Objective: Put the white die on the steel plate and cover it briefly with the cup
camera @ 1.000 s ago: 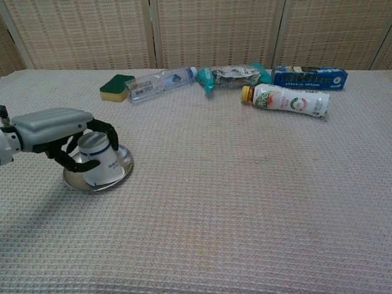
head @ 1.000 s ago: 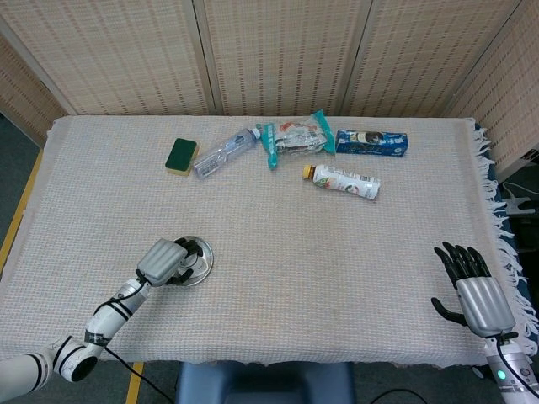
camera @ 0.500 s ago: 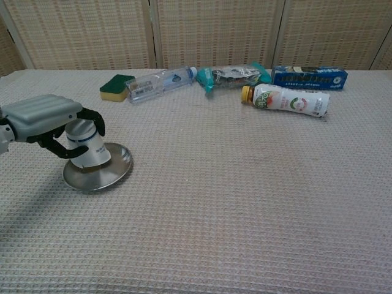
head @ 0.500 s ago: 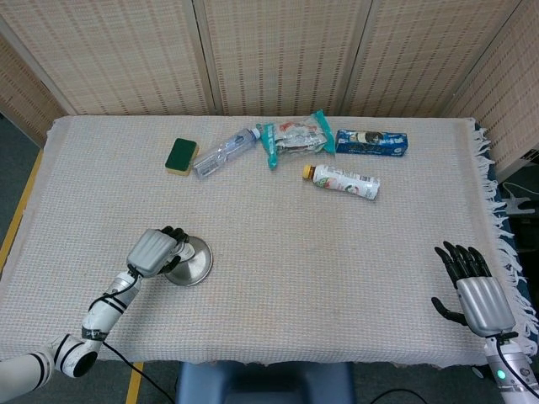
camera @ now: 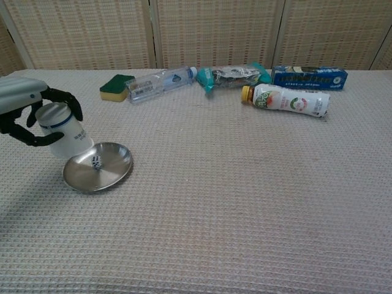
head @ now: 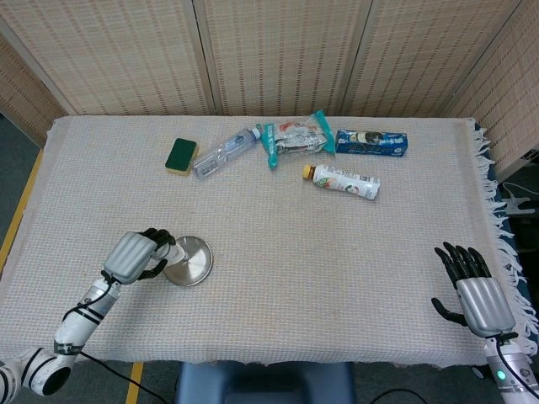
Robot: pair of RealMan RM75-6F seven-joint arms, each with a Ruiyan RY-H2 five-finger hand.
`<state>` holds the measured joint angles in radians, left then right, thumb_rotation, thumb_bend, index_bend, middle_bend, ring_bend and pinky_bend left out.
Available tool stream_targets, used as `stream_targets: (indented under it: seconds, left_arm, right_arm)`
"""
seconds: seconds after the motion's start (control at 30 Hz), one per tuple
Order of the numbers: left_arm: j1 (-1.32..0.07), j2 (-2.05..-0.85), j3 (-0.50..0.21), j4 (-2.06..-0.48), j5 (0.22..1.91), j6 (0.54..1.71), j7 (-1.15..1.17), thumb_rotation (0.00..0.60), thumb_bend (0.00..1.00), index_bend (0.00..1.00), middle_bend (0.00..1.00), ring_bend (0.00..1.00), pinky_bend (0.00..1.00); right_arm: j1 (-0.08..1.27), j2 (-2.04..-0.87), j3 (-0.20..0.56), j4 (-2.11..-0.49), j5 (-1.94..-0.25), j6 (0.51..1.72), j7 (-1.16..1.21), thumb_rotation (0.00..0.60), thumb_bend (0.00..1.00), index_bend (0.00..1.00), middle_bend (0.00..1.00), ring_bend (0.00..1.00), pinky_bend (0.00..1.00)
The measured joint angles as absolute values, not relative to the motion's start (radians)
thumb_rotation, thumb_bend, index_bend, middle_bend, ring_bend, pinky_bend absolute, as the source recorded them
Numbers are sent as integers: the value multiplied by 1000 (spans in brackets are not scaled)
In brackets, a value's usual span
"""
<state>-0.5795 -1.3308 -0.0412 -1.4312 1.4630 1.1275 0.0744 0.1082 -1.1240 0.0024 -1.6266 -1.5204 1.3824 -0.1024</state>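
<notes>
Cup (camera: 63,130) – upside down, tilted, mouth toward the steel plate (camera: 116,171) – clamped in the left hand (camera: 24,110).

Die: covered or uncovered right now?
Uncovered. The white die sits exposed on the steel plate; the left hand holds the inverted cup off to the plate's left edge.
</notes>
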Motion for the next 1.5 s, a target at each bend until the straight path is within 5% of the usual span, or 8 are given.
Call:
stream_targets:
  seconds: [0.4, 0.53, 0.7, 0.83, 1.13, 1.5]
  left_arm:
    - [-513, -1360, -14, -1292, 1391, 1102, 81, 600, 443, 356, 424, 334, 593]
    - [-510, -1388, -10, -1238, 1389, 1081, 57, 600, 438, 330, 399, 300, 517]
    - [-517, -1383, 1, -1233, 1402, 1034, 12, 600, 403, 31, 64, 13, 220]
    - [-519, -1365, 4, -1256, 1420, 1035, -12, 600, 380, 0, 0, 0, 140]
    - [-481, -1323, 0, -1330, 1466, 1149, -31, 600, 362, 0, 0, 0, 46]
    - [-257, -1270, 25, -1476, 1529, 1530, 72, 600, 357, 0, 0, 0, 0]
  right_arm:
    - [109, -1135, -1, -1630, -1519, 1377, -125, 535, 191, 0, 0, 0, 0]
    - [109, -1137, -2, -1630, -1519, 1377, -129, 534, 191, 0, 0, 0, 0]
    - [108, -1137, -1, -1630, -1516, 1377, -130, 534, 191, 0, 0, 0, 0]
    - [108, -1137, 0, -1630, -1517, 1378, -130, 535, 191, 0, 0, 0, 0]
    - [102, -1133, -2, -1634, -1528, 1395, -128, 534, 191, 0, 0, 0, 0]
    - [87, -1121, -1, -1641, -1553, 1435, -110, 535, 191, 0, 0, 0, 0]
